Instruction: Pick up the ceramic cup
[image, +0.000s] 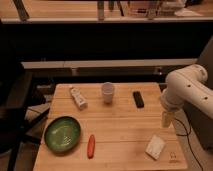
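Observation:
The ceramic cup (107, 92) is white and stands upright near the far middle of the wooden table (120, 125). My gripper (166, 119) hangs from the white arm (187, 87) at the table's right edge, pointing down. It is well to the right of the cup and a little nearer to me, not touching it. Nothing shows in the gripper.
A white bottle (77, 97) lies left of the cup and a black flat object (138, 99) lies right of it. A green bowl (62, 134), a red-orange stick-shaped item (91, 146) and a white packet (155, 147) sit nearer the front. A dark chair (15, 110) stands at left.

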